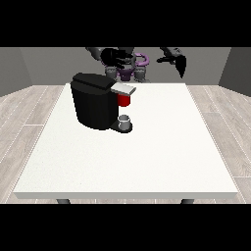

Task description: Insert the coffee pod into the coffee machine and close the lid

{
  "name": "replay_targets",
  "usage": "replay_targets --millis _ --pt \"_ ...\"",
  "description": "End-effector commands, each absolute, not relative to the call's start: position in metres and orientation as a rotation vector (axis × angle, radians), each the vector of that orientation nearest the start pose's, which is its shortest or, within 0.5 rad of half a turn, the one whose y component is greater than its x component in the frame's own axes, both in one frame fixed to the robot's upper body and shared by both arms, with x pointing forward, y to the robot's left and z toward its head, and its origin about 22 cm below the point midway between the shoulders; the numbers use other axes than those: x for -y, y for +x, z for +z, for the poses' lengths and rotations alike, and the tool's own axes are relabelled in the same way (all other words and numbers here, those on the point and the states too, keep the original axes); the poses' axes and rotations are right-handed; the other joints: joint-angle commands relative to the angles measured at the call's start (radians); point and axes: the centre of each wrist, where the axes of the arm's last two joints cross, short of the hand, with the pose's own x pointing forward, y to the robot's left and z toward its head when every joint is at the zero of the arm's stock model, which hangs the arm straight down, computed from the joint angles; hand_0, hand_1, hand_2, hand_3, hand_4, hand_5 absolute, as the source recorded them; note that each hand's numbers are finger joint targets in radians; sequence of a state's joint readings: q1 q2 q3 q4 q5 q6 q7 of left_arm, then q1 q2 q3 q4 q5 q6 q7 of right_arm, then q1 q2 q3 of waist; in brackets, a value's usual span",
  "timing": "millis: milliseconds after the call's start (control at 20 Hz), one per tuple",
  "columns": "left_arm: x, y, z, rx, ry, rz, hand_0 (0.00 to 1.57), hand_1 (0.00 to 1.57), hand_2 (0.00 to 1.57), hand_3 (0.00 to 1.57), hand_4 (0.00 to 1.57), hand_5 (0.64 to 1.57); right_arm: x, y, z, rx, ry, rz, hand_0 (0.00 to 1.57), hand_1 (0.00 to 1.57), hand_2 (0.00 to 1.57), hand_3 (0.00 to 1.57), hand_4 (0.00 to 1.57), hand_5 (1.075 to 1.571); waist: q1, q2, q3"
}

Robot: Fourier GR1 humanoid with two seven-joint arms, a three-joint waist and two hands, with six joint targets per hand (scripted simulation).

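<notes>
Both hands raised: view's left hand [115, 58] spread open, view's right hand [175, 59] drooping.

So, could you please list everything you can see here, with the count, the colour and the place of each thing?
table: one, white, fills the middle of the view, on a grey wood floor
coffee machine: one, black, on the table's far left part
lid: one, grey, at the machine's top front, sticking out to the view's right
red part: one, red, just under the lid; whether it is the pod cannot be told
cup: one, grey, on the machine's base under the red part
hand at the view's left: one, black, fingers spread, above and behind the machine
hand at the view's right: one, black, raised beyond the table's far edge, holds nothing
</notes>
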State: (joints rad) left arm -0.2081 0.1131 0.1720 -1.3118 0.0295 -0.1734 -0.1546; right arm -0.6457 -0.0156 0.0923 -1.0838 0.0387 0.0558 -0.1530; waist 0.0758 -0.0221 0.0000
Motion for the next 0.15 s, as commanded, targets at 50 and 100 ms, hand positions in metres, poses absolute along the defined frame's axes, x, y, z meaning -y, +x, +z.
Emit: replay_targets --millis 50,100 --pt "-0.287 0.275 -0.027 1.623 -0.008 -0.027 0.0 0.0 0.0 0.0 0.25 1.571 0.138 0.331 0.017 1.73 0.277 0.284 0.0 0.0 0.0 0.0 0.25 1.571 -0.071 -0.075 0.0" --pt "-0.284 0.276 -0.03 1.645 0.009 -0.032 0.0 0.0 0.0 0.0 0.19 1.571 0.133 0.318 0.007 1.721 0.298 0.291 0.0 0.0 0.0 0.0 0.16 1.571 -0.099 -0.077 -0.0001"
